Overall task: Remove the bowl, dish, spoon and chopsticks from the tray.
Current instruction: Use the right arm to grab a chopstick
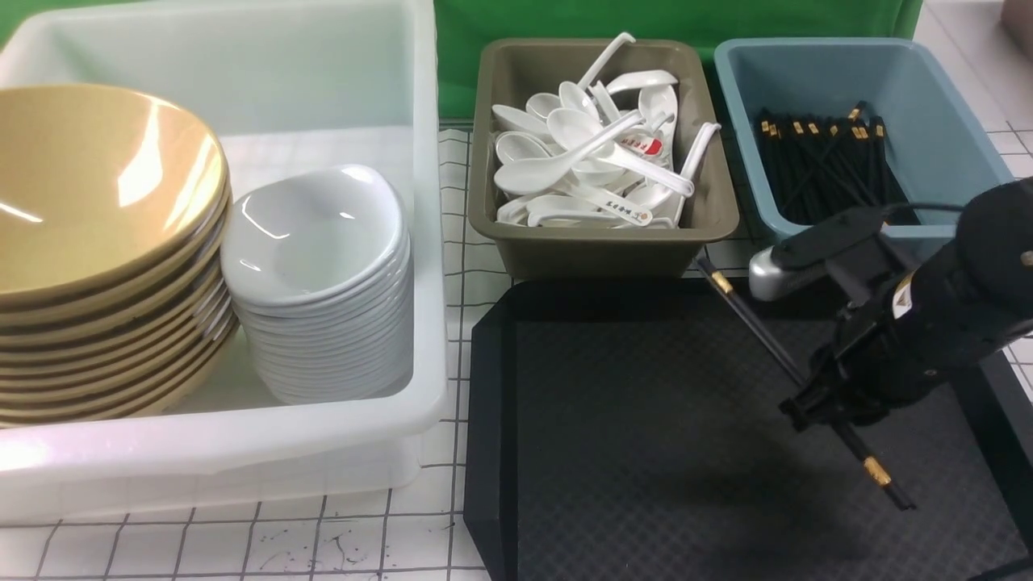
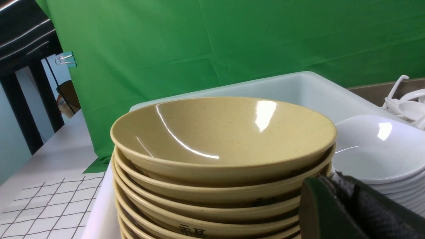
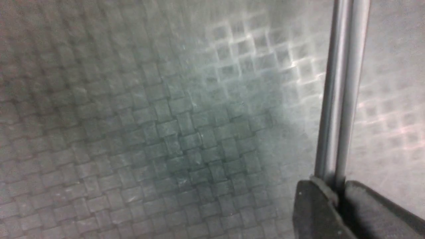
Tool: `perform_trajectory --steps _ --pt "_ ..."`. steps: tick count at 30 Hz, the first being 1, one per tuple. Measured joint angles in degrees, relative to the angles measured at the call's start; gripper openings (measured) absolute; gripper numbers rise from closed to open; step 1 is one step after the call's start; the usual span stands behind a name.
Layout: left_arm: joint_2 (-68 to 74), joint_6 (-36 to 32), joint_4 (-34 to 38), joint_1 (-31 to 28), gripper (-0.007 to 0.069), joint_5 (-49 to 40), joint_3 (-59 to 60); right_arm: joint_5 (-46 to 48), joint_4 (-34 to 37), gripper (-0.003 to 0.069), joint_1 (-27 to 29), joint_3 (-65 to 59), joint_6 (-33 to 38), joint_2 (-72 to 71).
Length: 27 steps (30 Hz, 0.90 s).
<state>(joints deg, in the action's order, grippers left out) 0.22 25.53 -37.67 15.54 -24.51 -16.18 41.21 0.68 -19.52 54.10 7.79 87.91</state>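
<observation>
A pair of black chopsticks [image 1: 759, 327] with gold bands is held slantwise just above the right part of the black diamond-textured tray [image 1: 646, 420]. My right gripper [image 1: 815, 407] is just above the tray and shut on the two sticks near their middle. In the right wrist view both chopsticks [image 3: 338, 99] run out from between the closed fingers of that gripper [image 3: 337, 192]. Nothing lies on the tray. The left gripper [image 2: 332, 181] is shut and empty, beside a stack of mustard-yellow bowls [image 2: 222, 132]. My left arm does not show in the front view.
A big white tub [image 1: 420, 242] on the left holds the bowl stack [image 1: 97, 177] and a stack of white dishes [image 1: 315, 234]. Behind the tray stand an olive-brown tub [image 1: 597, 242] with several white spoons [image 1: 597, 153] and a blue tub [image 1: 952, 137] with black chopsticks [image 1: 823, 161].
</observation>
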Motion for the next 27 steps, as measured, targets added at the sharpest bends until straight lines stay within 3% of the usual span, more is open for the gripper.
perform_trajectory --steps 6,18,22,27 --pt "0.0 0.0 -0.23 0.0 -0.0013 0.0 0.0 0.52 0.04 0.0041 0.0 0.0 0.41 0.06" --pt "0.0 0.0 -0.24 0.0 -0.0013 0.05 0.0 1.12 0.88 0.0045 0.0 0.0 0.87 1.19" --pt "0.0 0.0 -0.24 0.0 -0.0013 0.05 0.0 -1.68 5.8 0.0115 -1.02 0.0 -0.02 3.49" --pt "0.0 0.0 -0.24 0.03 -0.0013 0.05 0.0 -7.21 7.58 0.0294 -3.94 1.26 -0.12 8.69"
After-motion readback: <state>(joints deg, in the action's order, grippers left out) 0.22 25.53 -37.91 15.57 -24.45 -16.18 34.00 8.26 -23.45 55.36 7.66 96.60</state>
